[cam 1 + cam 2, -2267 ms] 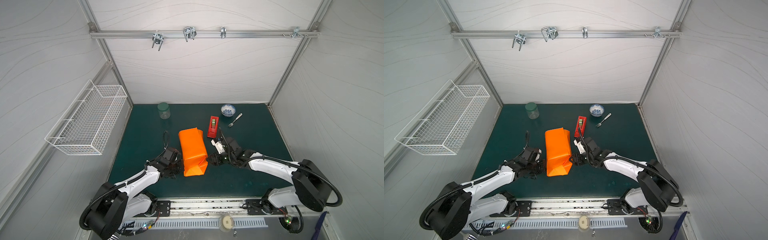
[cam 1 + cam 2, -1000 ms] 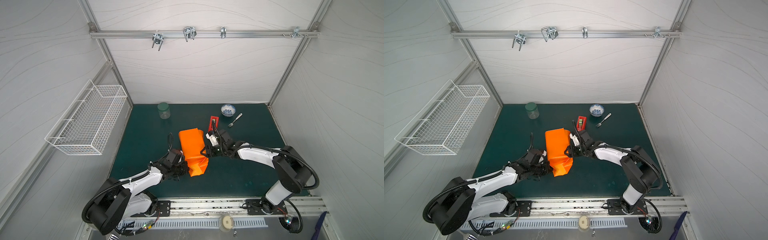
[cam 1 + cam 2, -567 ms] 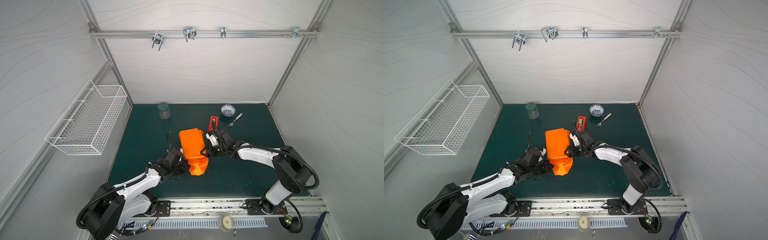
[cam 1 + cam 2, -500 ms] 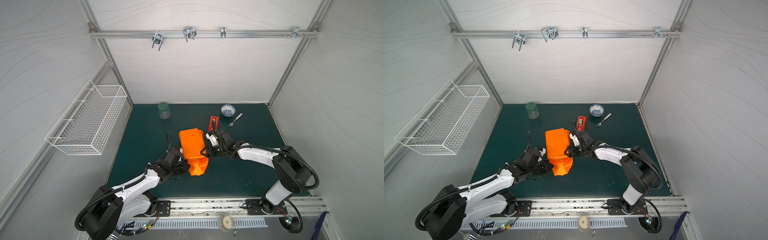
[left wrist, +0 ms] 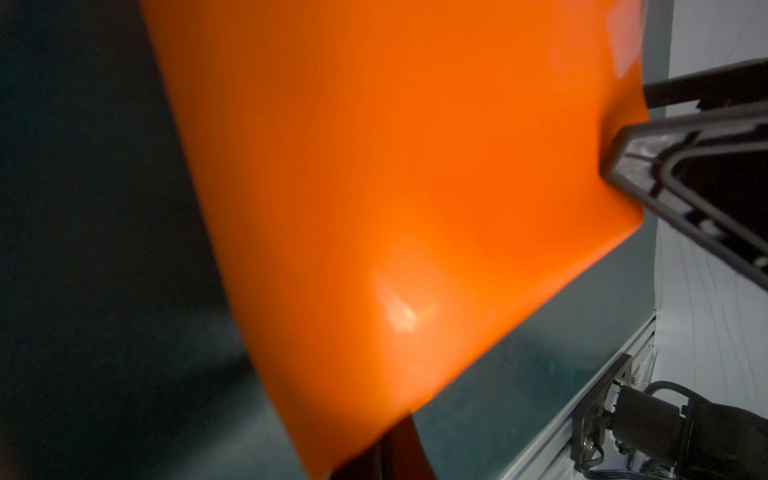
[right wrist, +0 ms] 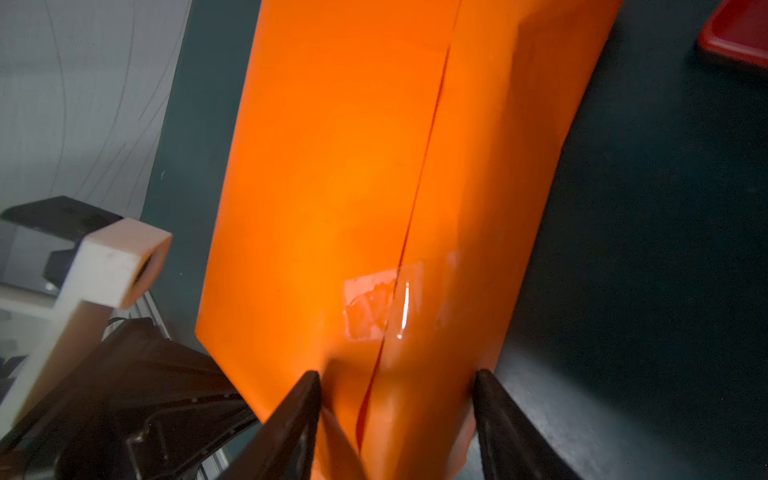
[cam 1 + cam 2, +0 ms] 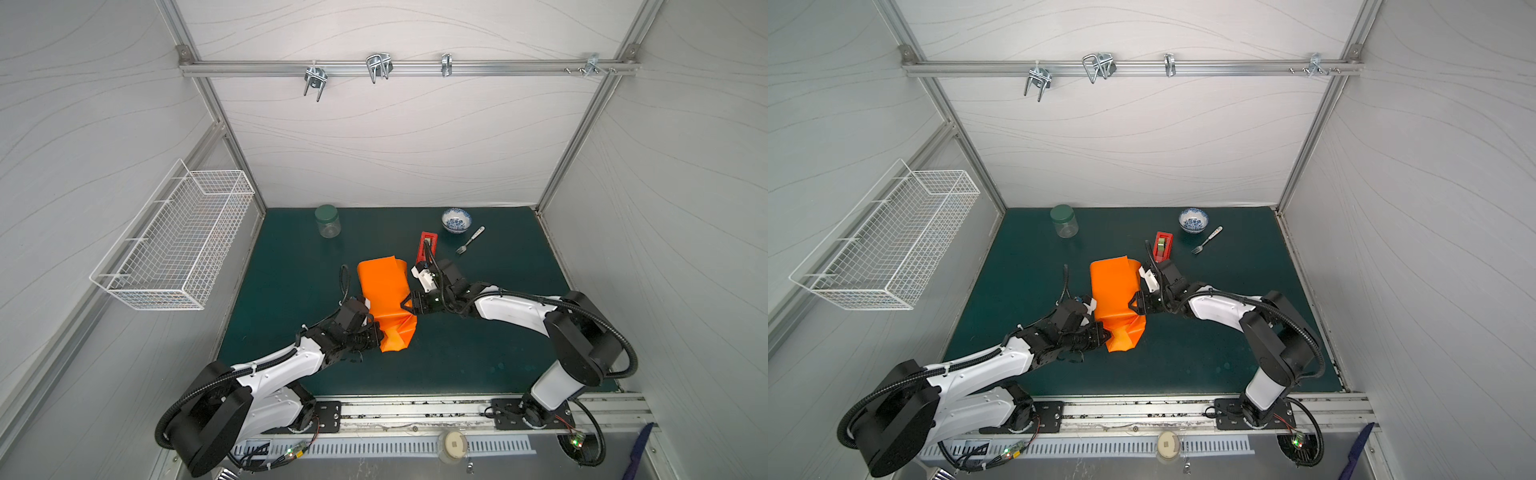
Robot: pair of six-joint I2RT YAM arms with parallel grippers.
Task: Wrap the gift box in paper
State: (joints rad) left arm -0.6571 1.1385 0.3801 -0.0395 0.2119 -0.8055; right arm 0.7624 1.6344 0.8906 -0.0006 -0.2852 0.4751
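Orange paper lies folded into a long packet at mid-frame in both top views, on the dark green mat. The gift box is hidden under it. The packet's lower end is creased and loose. In the right wrist view a seam runs lengthwise down the packet, with a clear tape patch across it.

Left gripper sits at the packet's lower left edge, jaws pressed together, and appears to pinch the paper there.

Right gripper is at the packet's right edge, jaws part-spread and clamped across the paper. Its fingers touch the sheet on both sides, and one tip dents it in the left wrist view.

Red tape dispenser stands just above the right gripper, apart from the paper. Jar is at the mat's upper left. Bowl and fork are at the upper right. Wire basket hangs on the left wall.
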